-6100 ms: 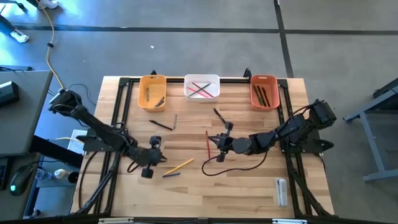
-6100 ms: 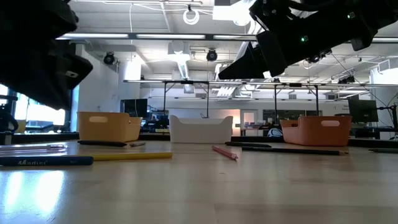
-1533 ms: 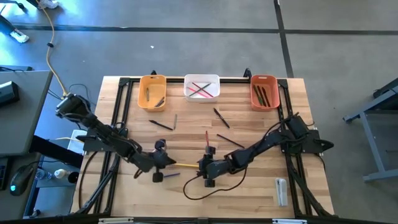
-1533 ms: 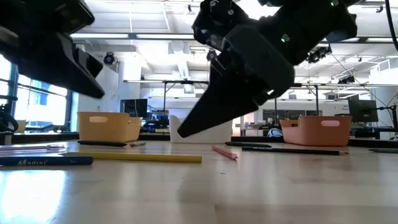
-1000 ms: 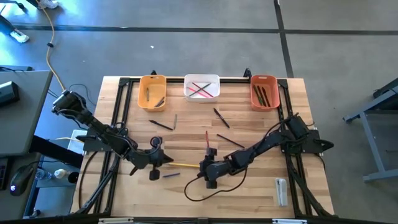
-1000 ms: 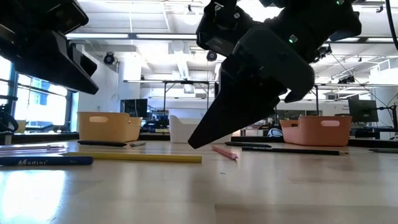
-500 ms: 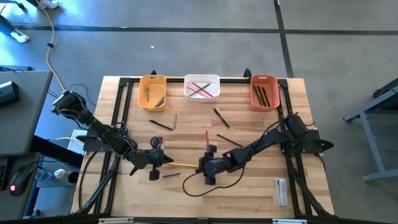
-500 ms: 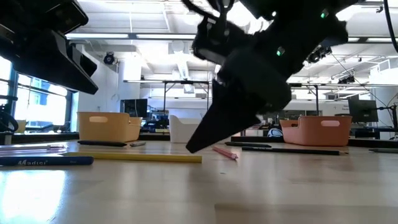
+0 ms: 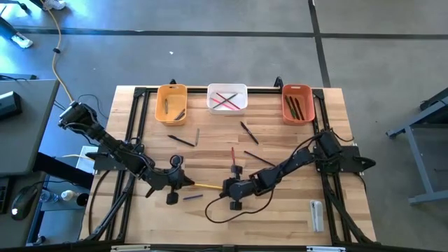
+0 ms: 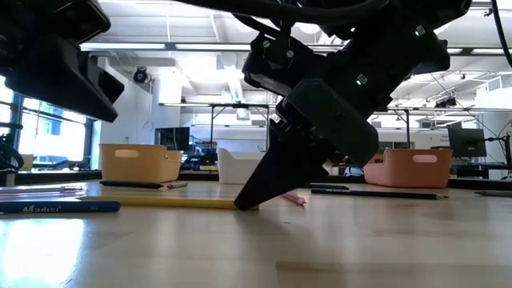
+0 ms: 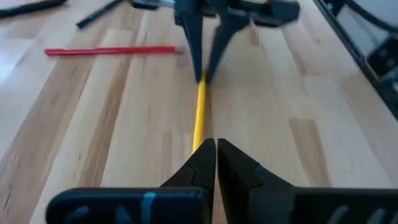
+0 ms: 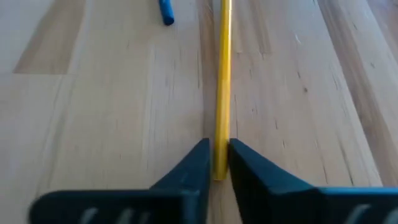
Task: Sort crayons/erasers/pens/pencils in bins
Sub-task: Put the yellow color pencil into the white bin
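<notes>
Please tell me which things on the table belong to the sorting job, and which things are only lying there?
Job: the thin yellow pencil, clamped at one end by the right tool; the yellow-orange plastic bin, white plastic bin, red-orange plastic bin; loose black pens; red pencil.

Lying about: the black cable; the whitish oblong item.

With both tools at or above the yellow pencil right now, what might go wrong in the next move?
1. The right tool pinches only the very end of the yellow pencil, so it may pivot or slip when lifted.
2. The left tool hangs shut above the pencil's other end; if it holds too, the arms may pull against each other.
3. A swinging pencil may knock the blue pen beside it.
</notes>
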You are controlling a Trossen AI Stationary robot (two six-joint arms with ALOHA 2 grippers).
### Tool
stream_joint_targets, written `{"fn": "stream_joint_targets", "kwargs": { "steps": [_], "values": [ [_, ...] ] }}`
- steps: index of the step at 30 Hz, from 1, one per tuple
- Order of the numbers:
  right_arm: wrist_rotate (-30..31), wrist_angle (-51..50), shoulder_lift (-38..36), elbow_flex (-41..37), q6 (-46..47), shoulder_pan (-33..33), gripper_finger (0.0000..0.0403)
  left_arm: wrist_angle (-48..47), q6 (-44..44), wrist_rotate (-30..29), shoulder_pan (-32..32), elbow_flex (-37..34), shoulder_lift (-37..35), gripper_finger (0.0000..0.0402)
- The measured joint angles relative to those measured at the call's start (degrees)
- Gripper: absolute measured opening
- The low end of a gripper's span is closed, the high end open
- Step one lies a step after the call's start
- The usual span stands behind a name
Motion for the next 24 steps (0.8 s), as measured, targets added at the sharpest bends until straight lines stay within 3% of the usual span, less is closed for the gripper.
{"fn": "stream_joint_targets", "kwargs": {
  "steps": [3, 14, 24],
  "values": [
    [0.2, -0.1, 0.0, 0.0, 0.0, 0.0, 0.0009, -2.5, 1.2, -0.1, -0.8, 0.0, 0.0, 0.0026],
    [0.5, 0.2, 0.1, -0.1, 0.3, 0.0, 0.0012, -9.6, 0.6, -0.1, -3.0, 0.0, 2.4, 0.0118],
    [3.4, 1.6, 0.4, -0.2, 3.2, 0.3, 0.0005, -9.4, 0.6, -1.2, -4.3, 0.0, 4.2, 0.0148]
  ]
}}
